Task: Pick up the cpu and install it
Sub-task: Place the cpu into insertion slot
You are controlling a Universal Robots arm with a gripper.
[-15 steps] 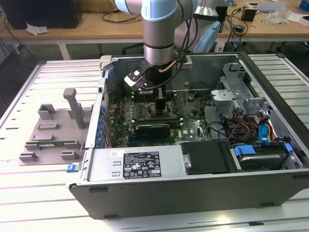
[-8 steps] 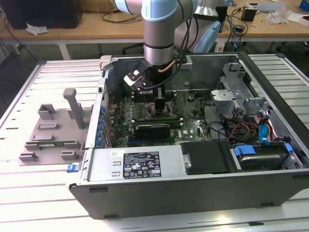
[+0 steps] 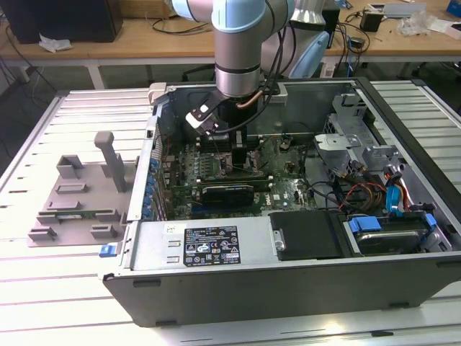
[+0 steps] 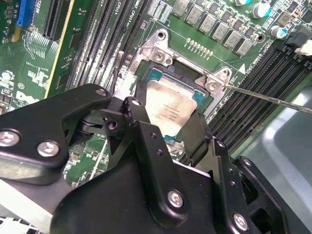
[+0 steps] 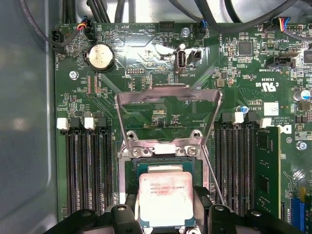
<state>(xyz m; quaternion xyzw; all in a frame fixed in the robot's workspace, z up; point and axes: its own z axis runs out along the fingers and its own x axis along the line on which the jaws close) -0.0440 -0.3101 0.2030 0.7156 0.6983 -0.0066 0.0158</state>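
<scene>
First wrist view: the gripper (image 5: 165,204) clasped the cpu (image 5: 165,192) by opposite edges over the socket (image 5: 165,168), whose load plate (image 5: 168,88) stood raised to admit it.

From my screen I see a pale slatted metal table (image 3: 43,303) catching bright glare, and behind it a long wooden bench (image 3: 144,43) strewn with cables (image 3: 176,27).

In the second wrist view the gripper (image 4: 167,119) covers the near edge of the cpu (image 4: 170,105) (and much of the socket (image 4: 157,76)); whether the cpu is seated cannot be told.
</scene>
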